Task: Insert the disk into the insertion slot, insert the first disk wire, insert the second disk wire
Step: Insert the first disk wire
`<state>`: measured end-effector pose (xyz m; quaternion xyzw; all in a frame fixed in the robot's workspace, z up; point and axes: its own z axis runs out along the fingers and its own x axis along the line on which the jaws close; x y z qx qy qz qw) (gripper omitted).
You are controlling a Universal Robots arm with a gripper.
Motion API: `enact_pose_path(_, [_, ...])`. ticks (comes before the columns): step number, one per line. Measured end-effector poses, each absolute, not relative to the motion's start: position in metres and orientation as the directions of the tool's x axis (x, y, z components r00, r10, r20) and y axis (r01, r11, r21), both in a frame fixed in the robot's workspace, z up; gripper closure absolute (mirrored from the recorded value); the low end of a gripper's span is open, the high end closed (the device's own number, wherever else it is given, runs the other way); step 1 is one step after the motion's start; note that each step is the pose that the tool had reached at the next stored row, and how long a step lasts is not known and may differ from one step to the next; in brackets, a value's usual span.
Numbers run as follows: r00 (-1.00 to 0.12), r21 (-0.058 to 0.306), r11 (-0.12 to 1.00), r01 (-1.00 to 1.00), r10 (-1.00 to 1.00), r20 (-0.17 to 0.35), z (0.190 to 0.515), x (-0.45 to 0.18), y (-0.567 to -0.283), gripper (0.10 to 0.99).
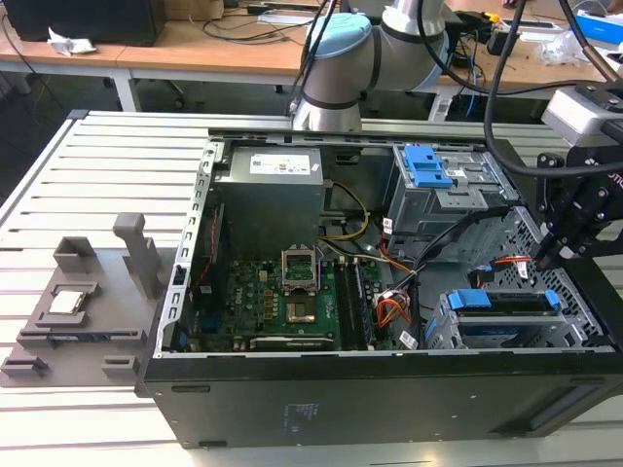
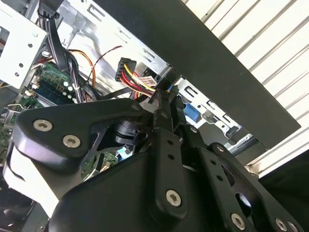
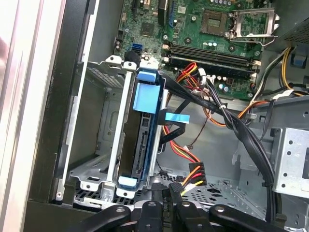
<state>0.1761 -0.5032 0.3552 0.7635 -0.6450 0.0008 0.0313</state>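
Slatted metal bench (image 1: pixel 58 175), with the open computer case (image 1: pixel 292 409) lying on it near the middle. The disk (image 3: pixel 142 135) sits inside the insertion slot (image 3: pixel 112 135), in the case corner on the exterior view's right, nearest that camera. Its blue carrier looks flush with the cage, so I log step one as done.

The pincer (image 3: pixel 169 192) is clenched on the first disk wire (image 3: pixel 195 175), gripping the red-yellow-black bundle just behind the dark plug. The plug hangs free, near the disk's open edge but apart from it.

Step in hand, by my reading: seat this plug. To do it well I want:
- the plug face square to the disk's connector
- an approach along the connector axis
- a slow push with no twist

The short grip limits wire flex. The thick black cables (image 3: pixel 244 135) run close by; I keep the wrist off them.
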Motion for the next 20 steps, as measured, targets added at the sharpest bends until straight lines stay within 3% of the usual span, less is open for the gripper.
enact_pose_path(9, [0.168, 0.045, -0.166, -0.985, -0.985, 0.042, 0.355, 0.159, -0.509, 0.914])
enact_pose_path(16, [0.166, 0.045, -0.164, -0.985, -0.985, 0.042, 0.352, 0.153, -0.533, 0.914])
enact_pose_path(20, [0.090, 0.045, -0.088, -0.995, -0.995, 0.043, 0.351, 0.153, -0.533, 0.914])
